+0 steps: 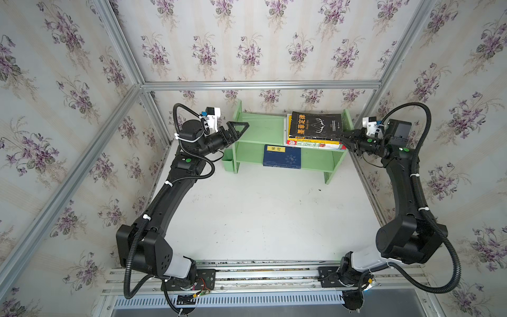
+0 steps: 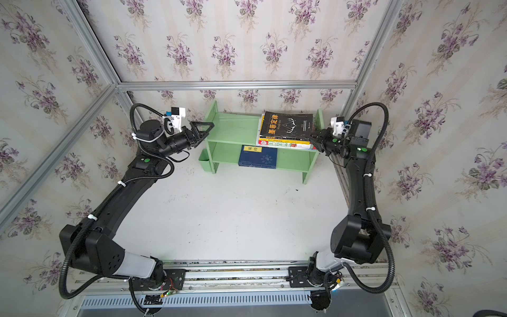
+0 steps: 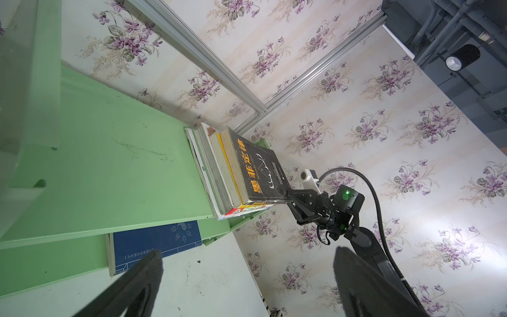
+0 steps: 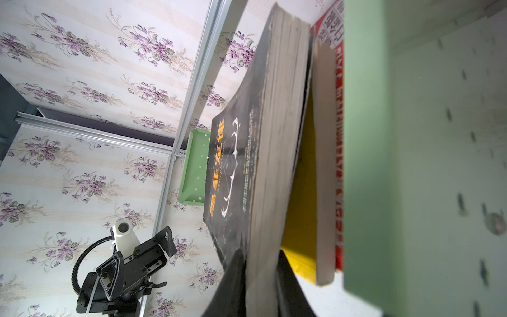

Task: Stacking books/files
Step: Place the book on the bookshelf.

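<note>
Progress: judged late in the job. Finds several paperbacks [image 3: 219, 175] piled flat on the upper board of the green shelf [image 1: 258, 129], straight ahead of the right pincer [image 1: 343, 140] and touching it. Puts the black book [image 1: 315, 125], with orange title and antlers, on top. Places a yellow book [image 4: 301, 192] directly under it, then others, with the green-and-red book [image 1: 315, 143] low in the pile.

Records the right pincer clenched on the black book's near corner. Sees, in the right wrist view, one finger [image 4: 230, 282] on the cover side and one under the page block. Notes a wedge of gap between that corner and the yellow book, so rates the top book as raised at the gripped end and not yet settled flat. Cannot tell whether going down or coming up.

Records the left pincer [image 1: 243, 128] released, jaws wide, grasping nothing, hanging at the shelf's far end, well apart from the pile.

Finds one navy book [image 1: 282, 157] with a yellow label flat on the lower board, below and between the two pincers, apart from the pile. Finds no book on the tabletop [image 1: 260, 219] nearer the arm bases.

Rates as outstanding: seating and letting go of the black book, squaring uneven edges, and possibly moving the navy book, if meant for the same pile.
</note>
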### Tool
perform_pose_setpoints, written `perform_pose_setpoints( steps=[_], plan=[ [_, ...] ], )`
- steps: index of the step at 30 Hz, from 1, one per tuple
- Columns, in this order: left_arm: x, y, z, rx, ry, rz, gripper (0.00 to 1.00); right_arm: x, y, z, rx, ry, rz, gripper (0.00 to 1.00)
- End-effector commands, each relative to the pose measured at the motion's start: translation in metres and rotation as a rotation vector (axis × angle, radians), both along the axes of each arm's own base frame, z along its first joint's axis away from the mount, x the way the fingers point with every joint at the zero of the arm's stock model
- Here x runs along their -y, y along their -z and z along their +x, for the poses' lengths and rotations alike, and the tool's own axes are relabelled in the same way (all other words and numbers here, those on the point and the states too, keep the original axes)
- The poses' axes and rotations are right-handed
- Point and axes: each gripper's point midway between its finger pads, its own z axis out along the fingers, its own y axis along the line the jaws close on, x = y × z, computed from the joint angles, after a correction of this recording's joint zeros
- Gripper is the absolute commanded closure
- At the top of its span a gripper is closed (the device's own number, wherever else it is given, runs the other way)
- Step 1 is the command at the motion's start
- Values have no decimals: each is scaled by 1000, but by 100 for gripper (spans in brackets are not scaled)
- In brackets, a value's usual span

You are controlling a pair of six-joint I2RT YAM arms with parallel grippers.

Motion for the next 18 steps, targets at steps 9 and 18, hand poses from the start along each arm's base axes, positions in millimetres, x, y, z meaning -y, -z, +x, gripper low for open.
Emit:
perform_pose_setpoints(
  steps=[9, 18],
  plan=[
    [-3, -9, -3, 42, -1, 14, 1, -6, -12, 10, 55, -58, -8, 78],
    [-4, -8, -1, 36, -7, 16, 1, -6, -8, 13, 40, -59, -19, 75]
  ],
)
